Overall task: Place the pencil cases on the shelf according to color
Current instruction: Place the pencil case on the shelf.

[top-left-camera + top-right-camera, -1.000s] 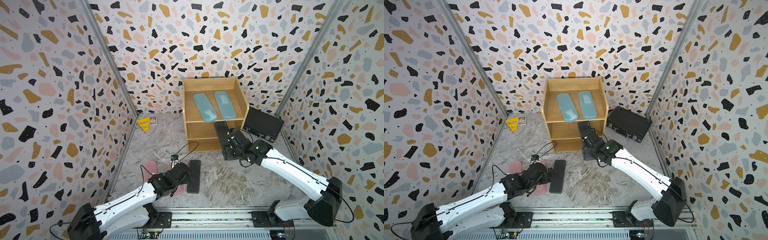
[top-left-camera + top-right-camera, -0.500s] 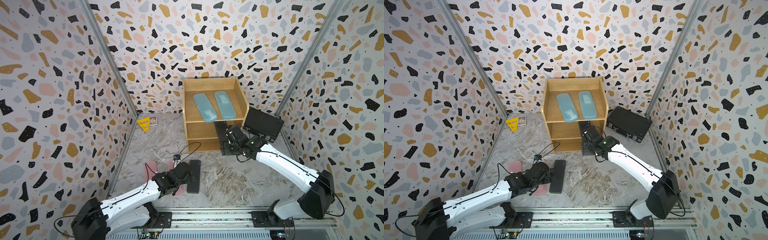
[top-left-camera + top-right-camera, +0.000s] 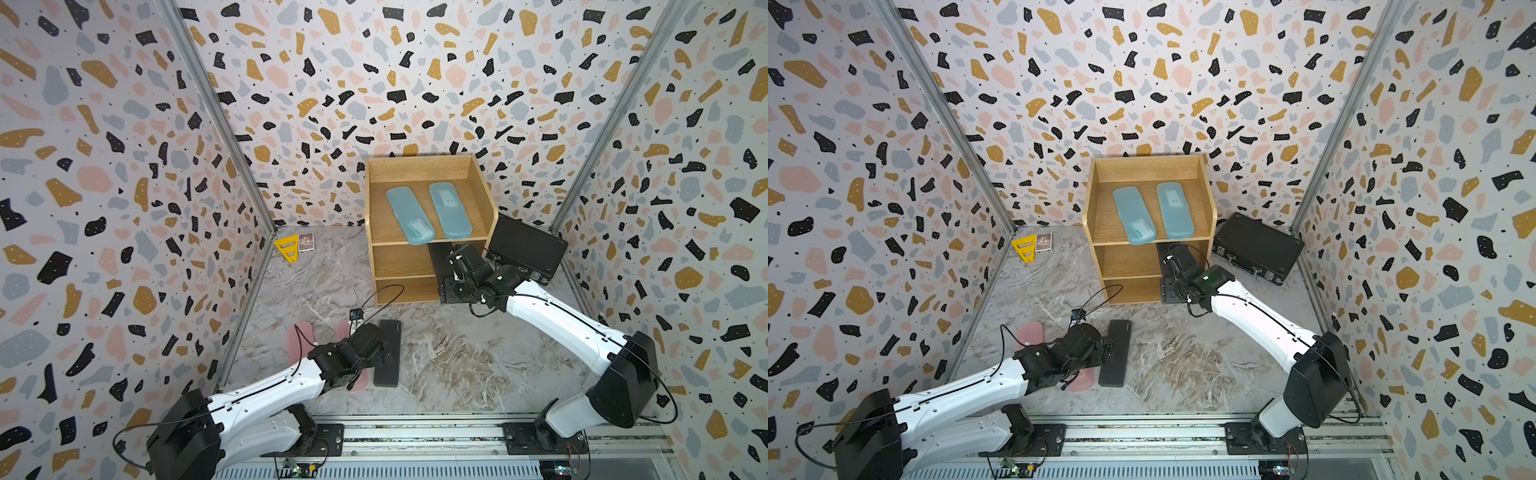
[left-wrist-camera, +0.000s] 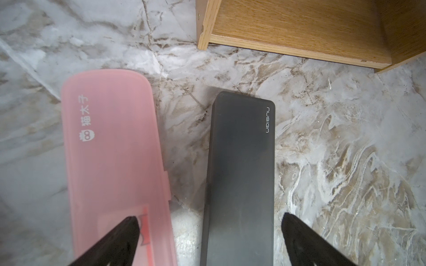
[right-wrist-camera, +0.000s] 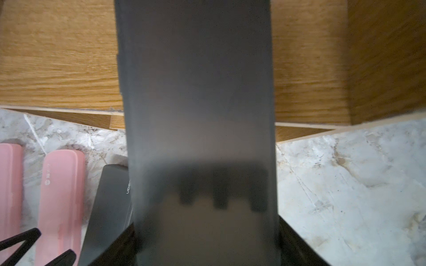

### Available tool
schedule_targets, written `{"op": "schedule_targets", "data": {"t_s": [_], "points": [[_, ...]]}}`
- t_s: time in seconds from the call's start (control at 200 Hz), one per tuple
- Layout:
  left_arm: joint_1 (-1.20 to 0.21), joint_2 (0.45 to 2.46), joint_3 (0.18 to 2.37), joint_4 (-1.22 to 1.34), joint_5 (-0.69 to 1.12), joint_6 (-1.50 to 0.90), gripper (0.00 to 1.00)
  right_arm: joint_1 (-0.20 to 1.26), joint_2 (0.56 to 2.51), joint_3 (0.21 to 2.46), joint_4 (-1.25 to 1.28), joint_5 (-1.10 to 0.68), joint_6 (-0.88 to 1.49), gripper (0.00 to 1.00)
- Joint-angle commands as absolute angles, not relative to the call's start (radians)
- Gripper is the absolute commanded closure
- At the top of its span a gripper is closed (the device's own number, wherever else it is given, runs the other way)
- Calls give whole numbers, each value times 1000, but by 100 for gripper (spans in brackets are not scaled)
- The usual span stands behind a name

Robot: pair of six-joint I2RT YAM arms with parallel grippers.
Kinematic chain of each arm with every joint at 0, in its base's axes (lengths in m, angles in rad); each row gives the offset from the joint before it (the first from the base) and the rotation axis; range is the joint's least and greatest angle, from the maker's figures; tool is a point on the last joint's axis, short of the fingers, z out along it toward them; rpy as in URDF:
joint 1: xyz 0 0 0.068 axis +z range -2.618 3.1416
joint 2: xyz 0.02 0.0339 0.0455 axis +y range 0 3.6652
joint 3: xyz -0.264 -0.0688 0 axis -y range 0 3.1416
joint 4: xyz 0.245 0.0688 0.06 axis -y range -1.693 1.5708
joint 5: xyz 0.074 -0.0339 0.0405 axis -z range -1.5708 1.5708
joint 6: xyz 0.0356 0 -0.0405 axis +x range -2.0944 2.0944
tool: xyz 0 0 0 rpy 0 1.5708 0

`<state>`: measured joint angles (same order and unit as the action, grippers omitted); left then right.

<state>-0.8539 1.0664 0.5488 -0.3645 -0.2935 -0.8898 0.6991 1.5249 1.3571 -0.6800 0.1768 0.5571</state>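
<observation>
Right gripper (image 5: 206, 221) flanks the near end of the shelved black case (image 5: 198, 92), with a finger against each long edge (too blurred to tell whether it clamps or sits loose). That case reaches into the right half of the middle tier of the shelf (image 3: 482, 195), and its near end overhangs the front edge. Bare wood lies to its left.

Left gripper (image 4: 208, 221), spread wide and holding nothing, hovers in front of the shelf, straddling the floor black case (image 4: 242, 161), which is printed "nusign". Just beside that lies a pink case (image 4: 110, 149) marked "猫太子" with an owl logo, and a second pink case (image 3: 1030, 332) lies beyond it.

The left teal case (image 3: 409, 216) and right teal case (image 3: 450, 210) lie on the shelf's top tier. Open marble floor (image 3: 478, 365) spreads before the shelf's right half.
</observation>
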Motion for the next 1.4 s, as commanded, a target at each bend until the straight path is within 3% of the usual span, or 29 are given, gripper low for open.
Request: {"op": "schedule_targets", "data": {"t_s": [0.0,0.245,0.891,1.056,1.266,1.391], "points": [[-856,1082,577,-341,-295,-866,0,695,1514,1414,-667,201,553,16],[-853,1111,592,-335,-285,-860,0,693,1507,1430,-673,196,548,8],[-852,1027,578,-396,-319,-864,0,694,1334,1344,-834,201,468,7],[-853,1033,578,-400,-323,-864,0,695,1254,1249,-801,158,490,17],[-849,1048,583,-397,-326,-865,0,695,1210,1116,-677,46,527,47],[-848,1048,586,-397,-327,-863,0,695,1225,1057,-571,21,550,56]]}}
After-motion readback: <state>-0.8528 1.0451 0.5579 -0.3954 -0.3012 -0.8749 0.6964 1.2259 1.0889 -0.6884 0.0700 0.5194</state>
